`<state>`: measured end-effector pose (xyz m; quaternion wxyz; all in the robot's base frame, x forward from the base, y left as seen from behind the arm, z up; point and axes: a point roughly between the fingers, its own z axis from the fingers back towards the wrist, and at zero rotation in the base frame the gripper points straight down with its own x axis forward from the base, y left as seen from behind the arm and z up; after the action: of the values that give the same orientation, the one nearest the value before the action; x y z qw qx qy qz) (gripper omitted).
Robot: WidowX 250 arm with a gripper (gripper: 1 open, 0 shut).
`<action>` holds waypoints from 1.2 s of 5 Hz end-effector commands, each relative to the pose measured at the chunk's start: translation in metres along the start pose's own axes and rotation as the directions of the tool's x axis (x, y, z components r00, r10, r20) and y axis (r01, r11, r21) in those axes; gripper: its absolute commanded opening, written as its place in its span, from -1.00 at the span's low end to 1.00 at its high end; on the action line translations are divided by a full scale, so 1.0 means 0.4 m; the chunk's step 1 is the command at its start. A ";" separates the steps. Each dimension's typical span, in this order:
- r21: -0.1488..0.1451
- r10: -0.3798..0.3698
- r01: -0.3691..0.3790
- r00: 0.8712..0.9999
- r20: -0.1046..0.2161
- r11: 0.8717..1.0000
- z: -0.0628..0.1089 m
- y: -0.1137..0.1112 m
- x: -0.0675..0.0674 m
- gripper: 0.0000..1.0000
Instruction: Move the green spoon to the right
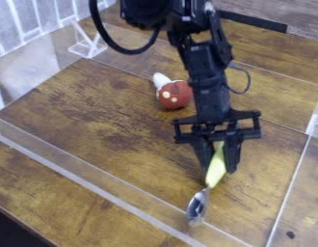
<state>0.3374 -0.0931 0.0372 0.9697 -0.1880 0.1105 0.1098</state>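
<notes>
Item, nearest to us: a clear plastic wall (97, 198) running along the front of a wooden table (97, 125), with a second clear wall (297, 183) at the right side. Item, just behind the front wall and toward the right: the green spoon (213, 172), hanging at a slant with its silver bowl (197, 205) lowest, close over the wood; we cannot tell whether the bowl touches the surface. Item, on the spoon's yellow-green handle: the gripper (217, 147), black, pointing steeply down, its two fingers (200, 145) closed narrowly around the handle's upper part, so we record the spoon as held. Item, farther back and to the left of the gripper: a red round object (176, 94) with a pale tip, lying on the wood well apart from the spoon. Item, farthest: a small clear stand (87, 42) near the back left corner, and the black arm (200, 58) reaching in from above. State of the work, as we judge it: the grasp is done and the spoon sits to the right of the red object, low over the table. What remains, in our reading, is to set it down on the wood at the right side and open the fingers; nothing shows a release yet.
</notes>
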 end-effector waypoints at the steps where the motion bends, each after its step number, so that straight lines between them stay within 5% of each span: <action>1: -0.020 -0.101 0.103 0.992 0.078 0.995 0.049 0.015 0.035 -1.00; 4: -0.035 -0.237 0.245 0.960 0.152 0.969 0.036 0.025 0.060 -1.00; 6: -0.035 -0.331 0.342 0.926 0.183 0.939 0.046 0.042 0.066 -1.00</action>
<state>0.3571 -0.0781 0.0264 0.9728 -0.2282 0.0155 -0.0368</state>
